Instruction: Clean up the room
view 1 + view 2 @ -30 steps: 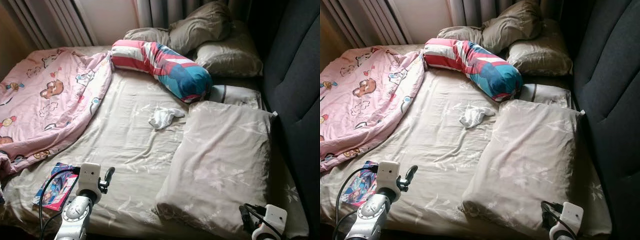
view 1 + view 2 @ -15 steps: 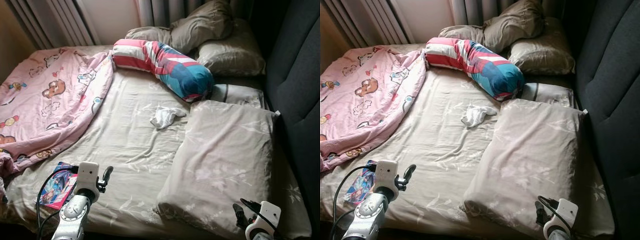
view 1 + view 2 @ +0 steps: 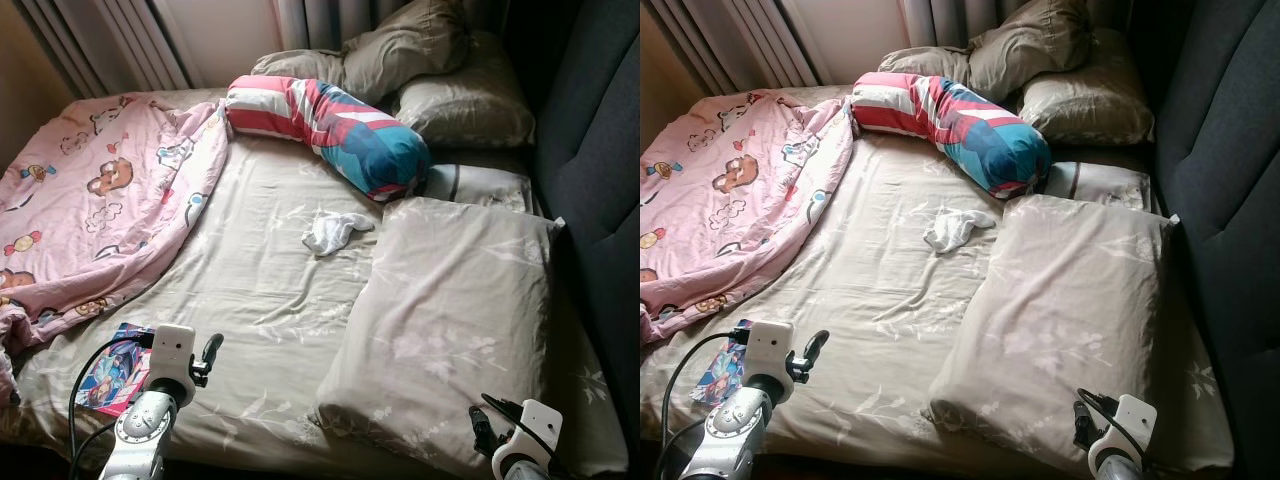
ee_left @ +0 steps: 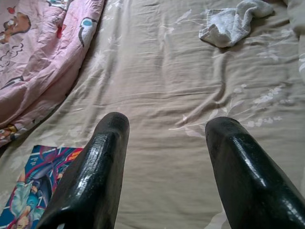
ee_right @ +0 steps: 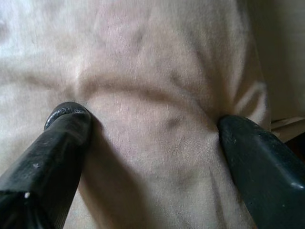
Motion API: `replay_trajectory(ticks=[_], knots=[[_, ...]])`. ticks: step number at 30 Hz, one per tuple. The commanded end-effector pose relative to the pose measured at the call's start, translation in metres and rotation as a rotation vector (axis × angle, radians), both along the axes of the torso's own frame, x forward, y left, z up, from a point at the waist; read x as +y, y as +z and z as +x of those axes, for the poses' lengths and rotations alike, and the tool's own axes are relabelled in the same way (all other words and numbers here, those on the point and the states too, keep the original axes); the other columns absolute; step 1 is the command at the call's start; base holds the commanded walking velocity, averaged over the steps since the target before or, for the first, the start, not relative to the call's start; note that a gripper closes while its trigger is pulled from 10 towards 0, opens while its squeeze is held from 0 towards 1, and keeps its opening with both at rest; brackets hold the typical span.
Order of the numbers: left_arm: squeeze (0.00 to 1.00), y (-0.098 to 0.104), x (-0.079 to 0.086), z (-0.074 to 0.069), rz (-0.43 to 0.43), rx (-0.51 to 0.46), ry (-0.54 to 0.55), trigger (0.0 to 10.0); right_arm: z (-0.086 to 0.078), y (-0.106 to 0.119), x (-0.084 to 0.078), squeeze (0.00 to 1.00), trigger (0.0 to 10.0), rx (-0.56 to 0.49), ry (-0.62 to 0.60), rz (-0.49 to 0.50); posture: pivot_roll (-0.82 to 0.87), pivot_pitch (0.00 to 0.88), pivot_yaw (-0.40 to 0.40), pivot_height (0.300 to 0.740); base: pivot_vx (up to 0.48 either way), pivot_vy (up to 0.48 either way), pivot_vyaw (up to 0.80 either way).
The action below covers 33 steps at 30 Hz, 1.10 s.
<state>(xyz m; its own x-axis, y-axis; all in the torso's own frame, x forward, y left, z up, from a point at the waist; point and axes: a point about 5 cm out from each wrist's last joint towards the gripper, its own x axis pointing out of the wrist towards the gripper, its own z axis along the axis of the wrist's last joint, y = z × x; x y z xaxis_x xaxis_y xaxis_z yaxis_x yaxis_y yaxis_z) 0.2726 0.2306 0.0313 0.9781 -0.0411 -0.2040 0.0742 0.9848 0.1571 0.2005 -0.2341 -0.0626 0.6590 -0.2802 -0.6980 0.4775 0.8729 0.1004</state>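
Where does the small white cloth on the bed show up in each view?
Left eye view: cloth mid-bed, just short of the striped bolster.
Right eye view: cloth in the same spot, by the big pillow's corner.
Left wrist view: cloth far ahead of the open left hand.
Right wrist view: not in it.
Shared landmark: the pink blanket.
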Motion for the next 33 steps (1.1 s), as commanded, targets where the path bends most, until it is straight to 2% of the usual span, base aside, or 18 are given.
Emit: replay_trajectory(ticks=[1, 10, 15, 16, 17, 27, 33], knots=[[0.00, -0.003, 0.007, -0.006, 0.026, 0.025, -0.001, 10.0, -0.021, -0.017, 0.014, 0.00, 10.0, 0.117, -0.001, 0.070, -0.13, 0.170, 0.158, 0.733, 0.000, 0.000, 0.00], [0.00, -0.002, 0.012, -0.007, 0.041, 0.033, 0.000, 10.0, -0.024, -0.022, 0.028, 0.00, 10.0, 0.159, 0.009, 0.138, -0.11, 0.175, 0.167, 0.733, 0.000, 0.000, 0.00], [0.00, -0.004, 0.013, -0.009, 0.040, 0.040, 0.009, 10.0, -0.034, -0.028, 0.031, 0.00, 10.0, 0.222, 0.009, 0.152, -0.10, 0.174, 0.168, 0.733, 0.000, 0.000, 0.00], [0.00, -0.003, 0.014, -0.009, 0.043, 0.039, 0.010, 10.0, -0.036, -0.029, 0.031, 0.00, 7.9, 0.225, 0.006, 0.155, -0.10, 0.175, 0.168, 0.733, 0.000, 0.000, 0.00], [0.00, -0.003, 0.015, -0.010, 0.044, 0.039, 0.012, 10.0, -0.036, -0.029, 0.032, 0.00, 0.0, 0.226, 0.005, 0.157, -0.10, 0.175, 0.168, 0.733, 0.000, 0.000, 0.00], [0.00, -0.002, 0.022, -0.011, 0.054, 0.042, 0.041, 10.0, -0.039, -0.031, 0.036, 0.00, 0.0, 0.238, 0.029, 0.162, -0.09, 0.180, 0.165, 0.733, 0.000, 0.000, 0.00], [0.00, -0.003, 0.021, -0.011, 0.047, 0.043, 0.049, 10.0, -0.041, -0.031, 0.031, 0.00, 0.0, 0.242, 0.030, 0.154, -0.10, 0.182, 0.157, 0.733, 0.000, 0.000, 0.00]])
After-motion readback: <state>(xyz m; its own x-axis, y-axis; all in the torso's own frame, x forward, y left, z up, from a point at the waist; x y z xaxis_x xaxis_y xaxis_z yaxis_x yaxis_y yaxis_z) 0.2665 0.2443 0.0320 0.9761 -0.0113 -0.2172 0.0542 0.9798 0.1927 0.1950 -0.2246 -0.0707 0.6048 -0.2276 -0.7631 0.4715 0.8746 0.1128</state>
